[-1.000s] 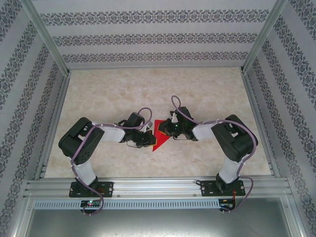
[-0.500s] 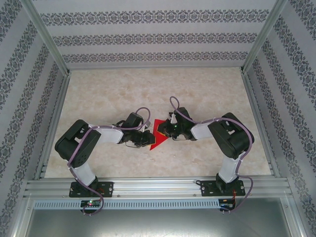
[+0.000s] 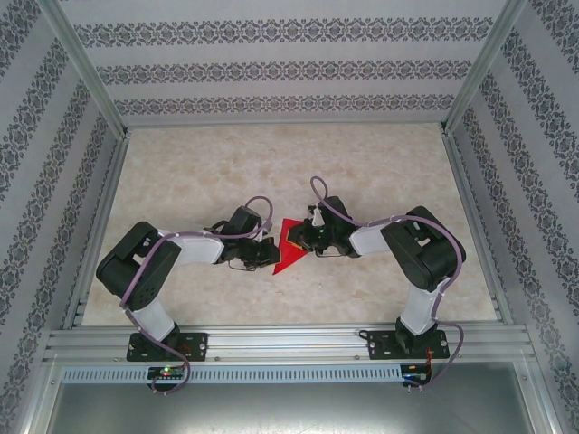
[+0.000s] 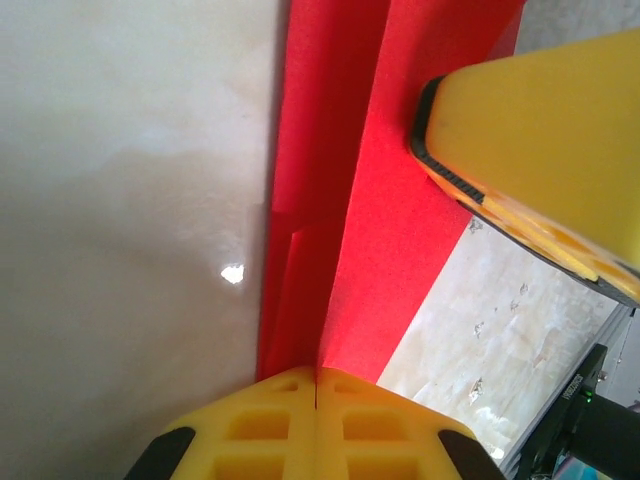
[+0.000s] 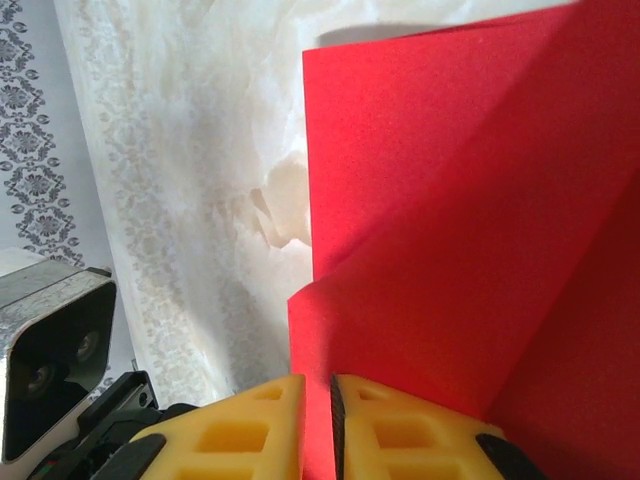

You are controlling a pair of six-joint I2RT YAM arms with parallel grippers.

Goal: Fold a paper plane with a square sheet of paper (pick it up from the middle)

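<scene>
The thin bright red sheet of paper is at the middle of the pale marbled counter. It is partly folded into a pointed shape whose sharp tip aims toward the near edge, and it is between the two arms. In the left wrist view it shows a long crease with one flap overlapping the other. In the right wrist view it shows a broader red face crossed by a diagonal fold.

The left gripper has its yellow fingers pressed flat together. The crease runs straight into the seam between them, so it looks clamped on the fold. The right gripper reaches the sheet from the opposite side, its fingers nearly together with only red paper in the slit (one of them looms at the top right of the left wrist view).

The sheet should handle as very light and floppy, easy to crumple, and likely to tear if the arms pull apart. It is stiffest along the creases, where the layers double. The safest hold is probably there, near the middle, because a loose single-layer corner would bend away.
</scene>
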